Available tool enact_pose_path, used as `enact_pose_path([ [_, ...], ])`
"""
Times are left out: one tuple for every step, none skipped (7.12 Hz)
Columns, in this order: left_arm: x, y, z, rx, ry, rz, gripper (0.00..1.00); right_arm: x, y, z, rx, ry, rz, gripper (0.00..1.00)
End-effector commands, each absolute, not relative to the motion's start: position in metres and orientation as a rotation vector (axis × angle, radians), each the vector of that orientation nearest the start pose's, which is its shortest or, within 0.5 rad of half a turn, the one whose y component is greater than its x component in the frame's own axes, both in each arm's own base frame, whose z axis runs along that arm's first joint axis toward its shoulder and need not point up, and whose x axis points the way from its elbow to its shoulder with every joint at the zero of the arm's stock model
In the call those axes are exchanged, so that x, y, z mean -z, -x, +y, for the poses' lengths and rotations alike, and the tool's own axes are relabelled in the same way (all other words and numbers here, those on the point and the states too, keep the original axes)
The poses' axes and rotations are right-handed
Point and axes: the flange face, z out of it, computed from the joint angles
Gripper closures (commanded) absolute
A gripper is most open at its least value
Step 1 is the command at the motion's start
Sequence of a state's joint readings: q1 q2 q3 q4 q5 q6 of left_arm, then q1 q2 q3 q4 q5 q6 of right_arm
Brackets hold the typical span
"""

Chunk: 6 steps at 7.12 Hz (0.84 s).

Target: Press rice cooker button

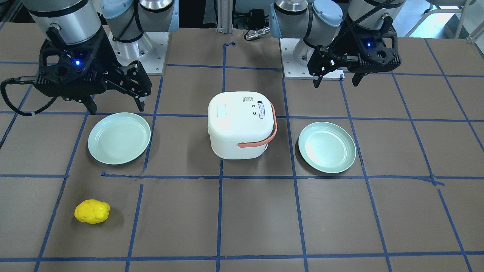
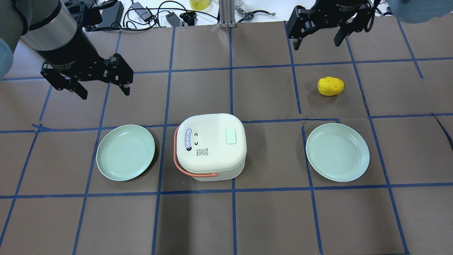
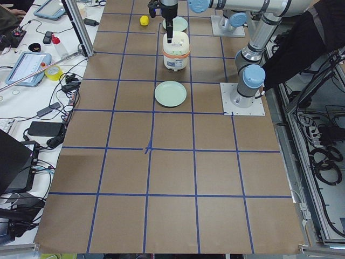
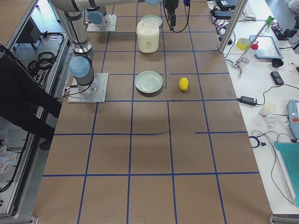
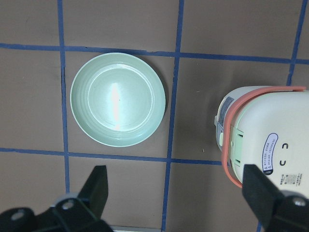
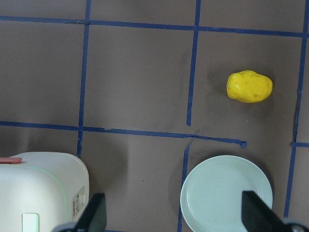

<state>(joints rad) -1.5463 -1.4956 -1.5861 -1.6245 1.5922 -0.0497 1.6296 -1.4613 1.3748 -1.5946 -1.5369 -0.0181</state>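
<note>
The white rice cooker (image 2: 210, 147) with an orange handle stands at the table's middle, lid shut. Its pale green button (image 2: 230, 136) is on the lid's top and also shows in the front view (image 1: 221, 111). My left gripper (image 2: 102, 80) is open and empty, in the air beyond and to the left of the cooker; its wrist view shows the cooker (image 5: 263, 137) at the right edge. My right gripper (image 2: 316, 35) is open and empty, high over the far right of the table; its wrist view shows the cooker's corner (image 6: 38, 191) at the bottom left.
Two pale green plates flank the cooker, one on the left (image 2: 125, 152) and one on the right (image 2: 338, 152). A yellow potato (image 2: 330, 86) lies beyond the right plate. Cables and gear line the table's far edge (image 2: 148, 14).
</note>
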Motion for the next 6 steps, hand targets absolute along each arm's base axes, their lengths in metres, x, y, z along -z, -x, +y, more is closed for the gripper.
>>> enact_pose_path([
  [-0.5108, 0.1198, -0.463, 0.01, 0.117, 3.118, 0.0, -0.5316, -0.1649, -0.5379, 0.178, 0.118, 3.132, 0.0],
  [-0.5108, 0.1198, -0.463, 0.01, 0.115, 3.118, 0.0, -0.5333, -0.1647, -0.5368, 0.183, 0.118, 3.133, 0.0],
  [-0.5108, 0.1198, -0.463, 0.01, 0.115, 3.118, 0.0, -0.5325, -0.1665, -0.5362, 0.18, 0.12, 3.131, 0.0],
  [-0.5108, 0.1198, -0.463, 0.01, 0.117, 3.118, 0.0, -0.5325, -0.166, -0.5364, 0.18, 0.108, 3.129, 0.0],
  [-0.5108, 0.1198, -0.463, 0.01, 0.117, 3.118, 0.0, -0.5325, -0.1661, -0.5364, 0.18, 0.108, 3.127, 0.0],
  [-0.5108, 0.1198, -0.463, 0.01, 0.115, 3.118, 0.0, -0.5325, -0.1679, -0.5359, 0.18, 0.108, 3.125, 0.0],
])
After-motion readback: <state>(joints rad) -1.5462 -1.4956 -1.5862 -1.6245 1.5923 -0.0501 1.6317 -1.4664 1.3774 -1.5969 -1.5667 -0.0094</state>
